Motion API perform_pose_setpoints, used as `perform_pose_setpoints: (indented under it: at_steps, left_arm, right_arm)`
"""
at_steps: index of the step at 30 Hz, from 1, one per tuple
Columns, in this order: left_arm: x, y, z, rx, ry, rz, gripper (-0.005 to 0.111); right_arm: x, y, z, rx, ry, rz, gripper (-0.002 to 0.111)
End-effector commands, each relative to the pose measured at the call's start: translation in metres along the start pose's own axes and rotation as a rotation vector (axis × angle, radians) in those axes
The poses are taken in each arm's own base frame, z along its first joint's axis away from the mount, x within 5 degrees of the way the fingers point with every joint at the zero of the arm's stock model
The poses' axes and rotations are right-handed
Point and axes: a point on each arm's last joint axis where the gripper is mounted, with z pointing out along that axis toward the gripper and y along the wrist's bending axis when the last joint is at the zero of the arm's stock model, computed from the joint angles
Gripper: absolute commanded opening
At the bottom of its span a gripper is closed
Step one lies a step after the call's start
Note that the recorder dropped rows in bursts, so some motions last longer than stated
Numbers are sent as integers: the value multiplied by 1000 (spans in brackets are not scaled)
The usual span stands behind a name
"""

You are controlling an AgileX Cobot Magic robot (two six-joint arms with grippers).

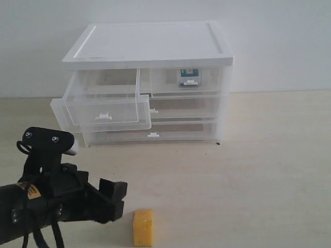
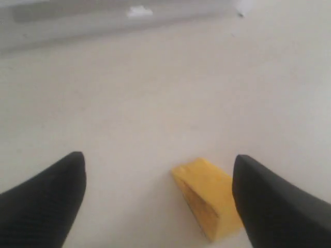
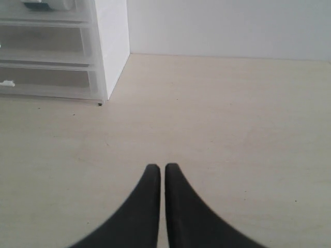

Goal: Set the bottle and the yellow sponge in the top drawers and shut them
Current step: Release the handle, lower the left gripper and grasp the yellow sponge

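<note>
Right up front, your left gripper hangs low over the table with its jaws spread wide and nothing between the pads. The yellow sponge stands on the tabletop just beside those fingertips, a touch nearer the camera. In the left wrist view the left gripper brackets the yellow sponge. The block is off centre, crowded close to one finger and leaving a broad gap to the other, and it sits at an angle to the jaws. I can't tell if it touches that finger. Judging by the look, it's foam: light, soft and easy to squash, yet grippy, so it shouldn't slip. You'd want to take it across its two broad flat faces at mid-height and squeeze gently, because a corner pinch would likely twist it. Your right gripper is pressed fully together with nothing in it, parked over bare table out to the side. Further back, the top left drawer is pulled well out and looks empty, ready for the sponge. Behind it, the top right drawer is pushed in, and the bottle shows through its clear front, inside the white drawer unit.
</note>
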Motion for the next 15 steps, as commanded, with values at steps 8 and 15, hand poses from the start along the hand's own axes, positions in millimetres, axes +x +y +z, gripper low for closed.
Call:
perform_pose_setpoints:
  at_steps: [8, 15]
  left_arm:
    - [-27, -37, -12, 249, 290, 101, 72]
    - [-22, -38, 9, 202, 447, 138, 72]
  right_arm:
    - [-1, 0, 0, 2, -13, 2, 1]
    - [-1, 0, 0, 2, -13, 2, 1]
